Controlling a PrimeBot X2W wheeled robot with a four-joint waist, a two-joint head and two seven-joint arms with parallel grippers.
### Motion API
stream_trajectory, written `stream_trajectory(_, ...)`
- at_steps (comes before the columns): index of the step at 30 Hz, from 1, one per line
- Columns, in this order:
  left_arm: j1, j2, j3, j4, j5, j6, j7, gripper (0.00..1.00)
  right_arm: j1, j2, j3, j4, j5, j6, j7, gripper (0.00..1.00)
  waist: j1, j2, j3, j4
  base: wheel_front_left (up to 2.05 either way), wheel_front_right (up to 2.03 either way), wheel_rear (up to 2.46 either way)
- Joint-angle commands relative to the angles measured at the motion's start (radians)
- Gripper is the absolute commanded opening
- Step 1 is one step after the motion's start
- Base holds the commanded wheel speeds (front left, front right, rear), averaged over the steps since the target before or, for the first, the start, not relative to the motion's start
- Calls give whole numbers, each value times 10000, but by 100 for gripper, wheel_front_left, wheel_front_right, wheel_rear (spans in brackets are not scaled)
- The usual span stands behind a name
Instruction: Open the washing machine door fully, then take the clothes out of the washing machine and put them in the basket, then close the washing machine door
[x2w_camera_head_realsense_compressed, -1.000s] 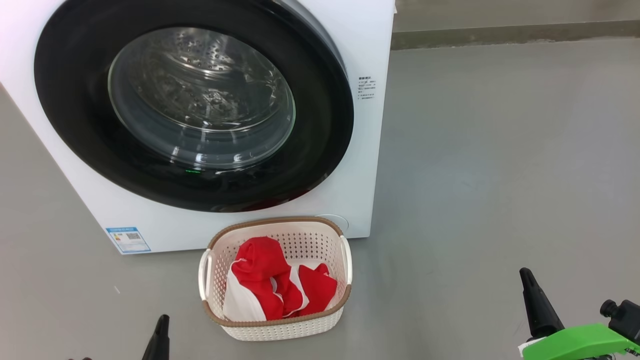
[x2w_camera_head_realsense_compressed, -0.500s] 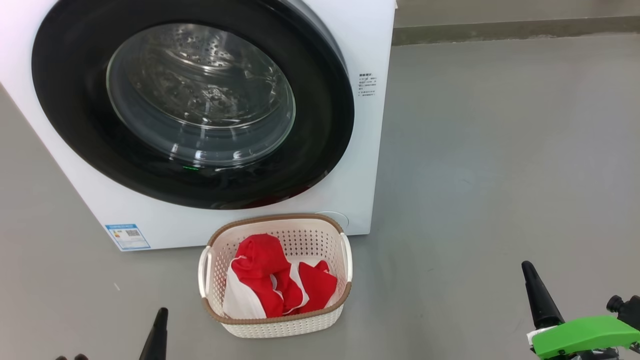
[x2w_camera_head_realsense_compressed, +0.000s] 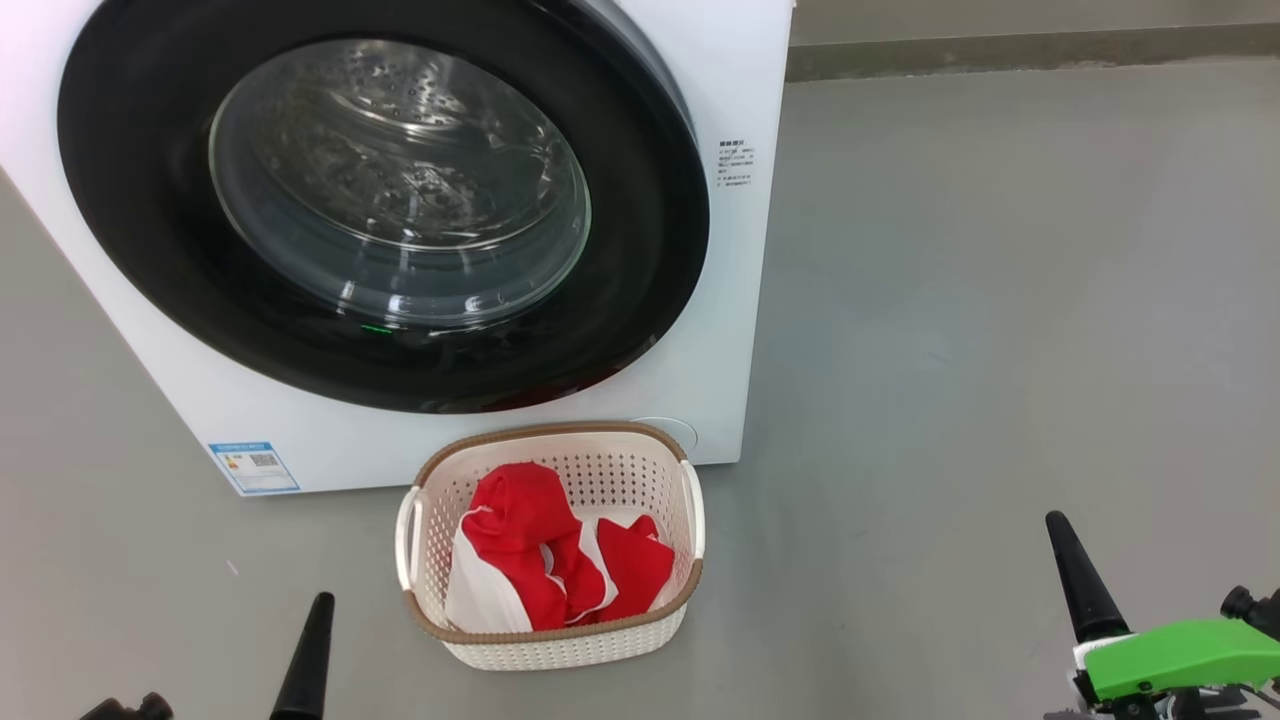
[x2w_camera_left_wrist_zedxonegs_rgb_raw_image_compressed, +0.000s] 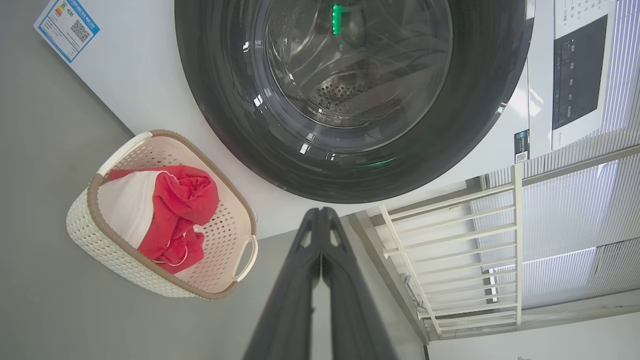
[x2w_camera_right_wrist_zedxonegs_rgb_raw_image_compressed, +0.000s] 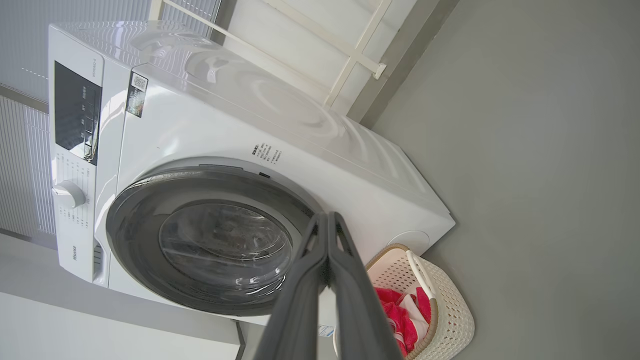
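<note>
The white washing machine (x2w_camera_head_realsense_compressed: 730, 300) stands at the upper left with its round black-framed glass door (x2w_camera_head_realsense_compressed: 640, 230) flat against the front, closed. The steel drum shows through the glass. On the floor before it sits the cream basket (x2w_camera_head_realsense_compressed: 560, 650) with the red and white clothes (x2w_camera_head_realsense_compressed: 545, 565) lying inside. My left gripper (x2w_camera_head_realsense_compressed: 318, 605) is at the bottom left, shut and empty, well left of the basket. My right gripper (x2w_camera_head_realsense_compressed: 1060, 530) is at the bottom right, shut and empty, far right of the basket. In the wrist views the left gripper (x2w_camera_left_wrist_zedxonegs_rgb_raw_image_compressed: 320, 212) and right gripper (x2w_camera_right_wrist_zedxonegs_rgb_raw_image_compressed: 327, 217) have their fingers pressed together.
Grey floor (x2w_camera_head_realsense_compressed: 1000, 300) spreads to the right of the machine up to a low wall base (x2w_camera_head_realsense_compressed: 1000, 50). A white railing (x2w_camera_left_wrist_zedxonegs_rgb_raw_image_compressed: 450, 250) stands beside the machine. A blue label (x2w_camera_head_realsense_compressed: 253, 465) marks the machine's lower front.
The whole head picture has drifted slightly upward, so the camera moved. Both grippers show a little more at the bottom edge. Door, basket and clothes keep their places.
</note>
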Motion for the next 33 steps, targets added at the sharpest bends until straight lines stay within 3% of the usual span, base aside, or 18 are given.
stream_trajectory(1,-452,62,309,-184,-362,-150,78,0,-590,-173,105,-242,383,0,107,0,0,0,12,2,0,0,0)
stream_trajectory(33,-1007,33,649,-54,-3741,-405,969,0,-1172,-238,-30,-107,3982,-9,1020,0,0,0,222,22,0,0,0)
